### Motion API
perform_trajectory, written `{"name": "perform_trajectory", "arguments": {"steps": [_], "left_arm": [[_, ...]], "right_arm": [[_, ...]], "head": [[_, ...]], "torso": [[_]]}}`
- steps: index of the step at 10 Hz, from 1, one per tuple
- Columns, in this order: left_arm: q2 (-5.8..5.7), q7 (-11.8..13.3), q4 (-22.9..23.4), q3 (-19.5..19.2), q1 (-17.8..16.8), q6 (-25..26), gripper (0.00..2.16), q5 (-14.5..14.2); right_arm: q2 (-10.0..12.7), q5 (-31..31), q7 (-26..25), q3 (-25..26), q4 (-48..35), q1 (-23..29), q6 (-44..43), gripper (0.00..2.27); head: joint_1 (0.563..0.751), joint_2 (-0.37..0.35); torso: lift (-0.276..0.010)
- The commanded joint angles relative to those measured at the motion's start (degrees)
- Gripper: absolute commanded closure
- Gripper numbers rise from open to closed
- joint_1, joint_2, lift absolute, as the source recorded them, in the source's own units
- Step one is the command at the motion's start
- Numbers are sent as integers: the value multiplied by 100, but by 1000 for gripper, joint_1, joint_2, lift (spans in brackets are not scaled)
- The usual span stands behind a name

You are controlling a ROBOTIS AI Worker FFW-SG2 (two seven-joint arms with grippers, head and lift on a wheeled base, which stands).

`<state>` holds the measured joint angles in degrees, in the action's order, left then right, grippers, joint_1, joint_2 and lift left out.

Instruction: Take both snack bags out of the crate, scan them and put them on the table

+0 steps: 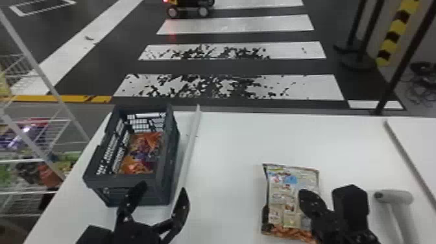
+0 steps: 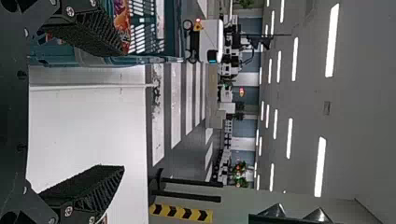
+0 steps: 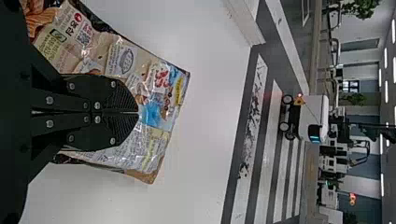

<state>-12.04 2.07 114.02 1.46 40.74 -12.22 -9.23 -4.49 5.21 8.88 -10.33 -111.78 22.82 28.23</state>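
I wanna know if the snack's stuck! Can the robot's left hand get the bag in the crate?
Probably yes. The left hand is open and near, and the crate has no lid over the bag. It'd likely need to clear the near wall.

Crate on surface, left side, seemingly one snack bag inside; second bag right of crate; scanner farther right
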Motion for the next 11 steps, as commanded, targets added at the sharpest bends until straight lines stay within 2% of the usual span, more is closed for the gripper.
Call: {"name": "perform_trajectory", "arguments": {"steps": [1,6,10,11], "left_arm": [[0,4,-2,21,-14,5,144,0],[0,4,-11,12,-14,5,144,0],[-18,4,24,4,4,-13,144,0],[-27,4,42,-5,21,-13,144,-9]], "right_arm": [[-8,24,0,-22,201,-67,-85,2253],[-16,32,26,-4,465,-199,-85,2253],[-16,-82,-26,295,-353,-190,21,2250],[-16,-135,-193,462,-388,-190,21,2054]], "head": [[695,149],[695,143],[695,131],[695,125]], "torso": [[-93],[-93],[-93],[-93]]}}
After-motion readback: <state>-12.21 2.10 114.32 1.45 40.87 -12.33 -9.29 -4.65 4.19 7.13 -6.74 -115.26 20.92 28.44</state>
